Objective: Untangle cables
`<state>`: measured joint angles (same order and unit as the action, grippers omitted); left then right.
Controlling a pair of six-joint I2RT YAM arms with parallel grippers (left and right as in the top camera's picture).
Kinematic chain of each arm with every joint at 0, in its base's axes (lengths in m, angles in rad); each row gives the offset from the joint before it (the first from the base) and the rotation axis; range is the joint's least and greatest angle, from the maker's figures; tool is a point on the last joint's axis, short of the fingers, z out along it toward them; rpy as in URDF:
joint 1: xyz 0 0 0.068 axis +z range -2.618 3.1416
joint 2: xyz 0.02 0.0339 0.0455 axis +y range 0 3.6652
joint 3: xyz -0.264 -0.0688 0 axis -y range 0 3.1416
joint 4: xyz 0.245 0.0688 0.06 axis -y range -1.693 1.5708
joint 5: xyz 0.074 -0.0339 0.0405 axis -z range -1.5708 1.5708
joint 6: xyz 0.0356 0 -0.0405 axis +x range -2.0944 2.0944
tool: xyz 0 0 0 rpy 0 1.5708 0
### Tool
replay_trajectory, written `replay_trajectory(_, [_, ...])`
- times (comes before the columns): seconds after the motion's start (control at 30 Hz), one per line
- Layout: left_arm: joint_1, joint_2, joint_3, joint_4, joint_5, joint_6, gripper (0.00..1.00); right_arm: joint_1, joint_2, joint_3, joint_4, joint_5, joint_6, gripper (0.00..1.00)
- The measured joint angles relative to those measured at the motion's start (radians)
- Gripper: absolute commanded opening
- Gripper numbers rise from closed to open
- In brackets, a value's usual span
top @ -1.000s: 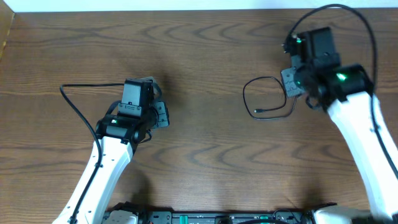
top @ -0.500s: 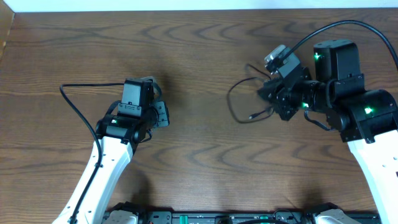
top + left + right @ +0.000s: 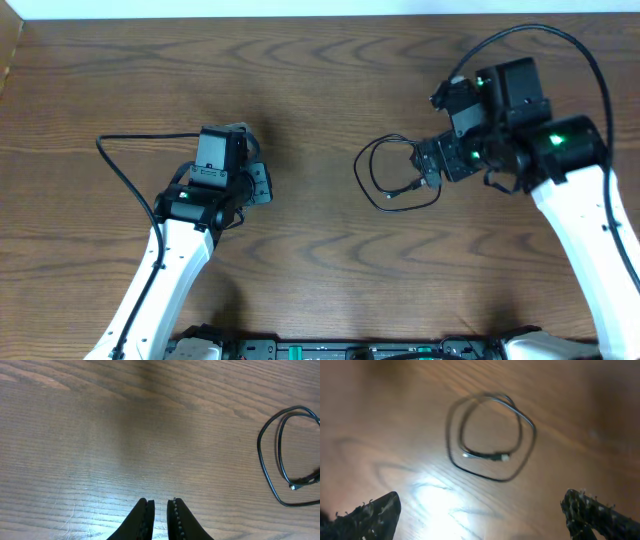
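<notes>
A thin black cable (image 3: pixel 361 168) lies in a loose double loop on the wooden table, right of centre, one small plug end inside the loop. My right gripper (image 3: pixel 424 166) hovers just right of the loop, jaws wide open and empty. From its wrist the cable (image 3: pixel 485 455) lies ahead of the right gripper (image 3: pixel 482 520), touching neither finger. My left gripper (image 3: pixel 260 185) rests left of centre, far from the loop. In the left wrist view its fingers (image 3: pixel 145 520) stand almost together with nothing between them, and the cable (image 3: pixel 260 447) shows at the right edge.
Thick black robot wires curve beside the left arm (image 3: pixel 110 150) and arc over the right arm (image 3: pixel 570 45). The table's far edge (image 3: pixel 320 14) meets a white strip at the top.
My right gripper swung left with the cable, then opened wide and let it go. The cable now lies in a tighter double loop further left. The left arm has not moved.
</notes>
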<state>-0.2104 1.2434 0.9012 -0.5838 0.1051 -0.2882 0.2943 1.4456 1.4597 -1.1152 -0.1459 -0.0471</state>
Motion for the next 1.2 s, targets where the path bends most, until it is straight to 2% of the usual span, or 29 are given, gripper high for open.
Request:
replay_trajectory(0.3, [0.000,0.000,0.000,0.000,0.000,0.000,0.15,0.000,0.260,0.001,0.000,0.122,0.258,0.99])
replay_trajectory(0.5, [0.000,0.000,0.000,0.000,0.000,0.000,0.15,0.001,0.364,0.001,-0.003,0.219,0.436,0.99])
replay_trajectory(1.2, [0.000,0.000,0.000,-0.018,0.000,0.000,0.15,0.070,0.624,0.001,0.106,0.286,0.721,0.99])
